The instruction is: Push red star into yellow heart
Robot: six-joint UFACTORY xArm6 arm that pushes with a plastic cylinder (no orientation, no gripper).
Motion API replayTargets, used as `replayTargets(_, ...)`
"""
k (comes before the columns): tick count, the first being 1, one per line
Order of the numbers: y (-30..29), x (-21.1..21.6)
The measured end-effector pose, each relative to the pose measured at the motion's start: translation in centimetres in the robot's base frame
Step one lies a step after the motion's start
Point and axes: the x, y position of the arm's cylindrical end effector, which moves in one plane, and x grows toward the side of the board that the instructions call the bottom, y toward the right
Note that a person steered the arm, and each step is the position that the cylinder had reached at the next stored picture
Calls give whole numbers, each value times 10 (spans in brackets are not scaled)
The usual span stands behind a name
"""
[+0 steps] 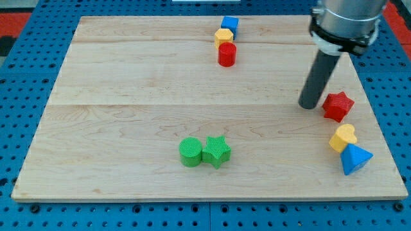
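The red star (338, 106) lies near the view's right edge of the wooden board (128, 96). The yellow heart (343, 137) lies just below it, a small gap apart, touching a blue cone-like block (354, 158) at its lower right. My tip (309, 105) stands on the board just left of the red star, close to it or touching it.
A green cylinder (190, 152) and a green star (217, 151) touch at the bottom middle. At the top middle stand a blue block (230, 25), a yellow block (223, 36) and a red cylinder (227, 54) in a line.
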Motion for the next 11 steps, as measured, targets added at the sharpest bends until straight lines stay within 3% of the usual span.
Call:
replayTargets(1,-5,-37)
replayTargets(2,38,-55)
replayTargets(4,82,-41)
replayTargets(8,39,-9)
replayTargets(10,32,-34)
replayTargets(11,78,-45)
